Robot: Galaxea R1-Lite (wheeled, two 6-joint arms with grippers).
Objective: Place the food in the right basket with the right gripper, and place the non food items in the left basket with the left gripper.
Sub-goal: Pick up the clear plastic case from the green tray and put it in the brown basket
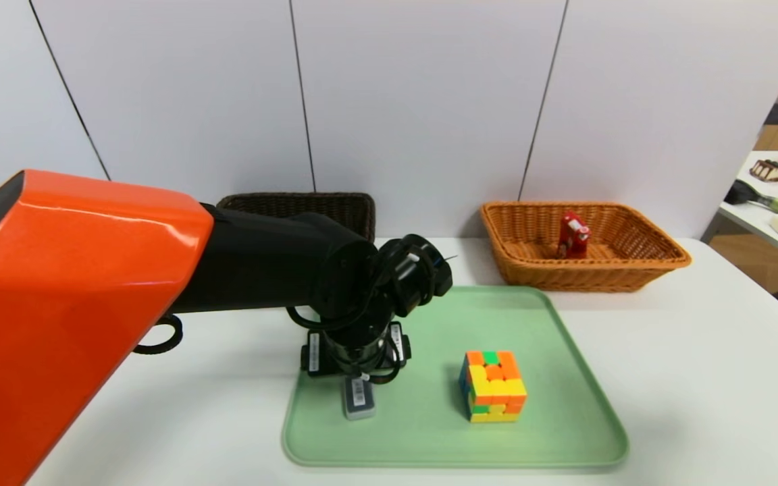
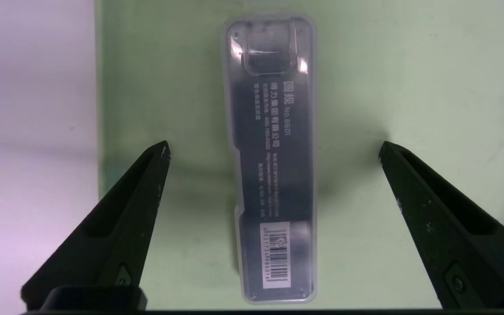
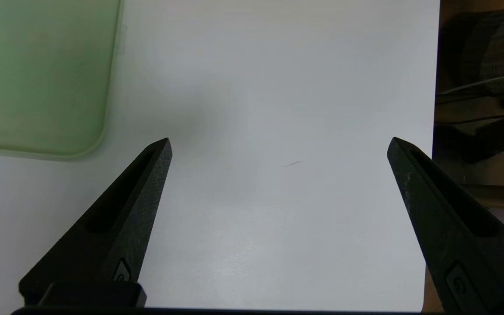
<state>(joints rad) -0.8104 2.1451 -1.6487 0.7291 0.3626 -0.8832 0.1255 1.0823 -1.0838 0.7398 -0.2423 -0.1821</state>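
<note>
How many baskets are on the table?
2: the dark basket, behind the left arm, partly hidden by it; and the orange-brown basket, at the back right, beyond the tray. The arm may hide more.

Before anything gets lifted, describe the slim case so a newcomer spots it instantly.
On the white table, find the green tray. Near its left edge, beneath the open left gripper, lies the slim case. It is long, clear-shelled and dark inside with a barcode, unlike the chunky multicoloured cube on the same tray.
</note>
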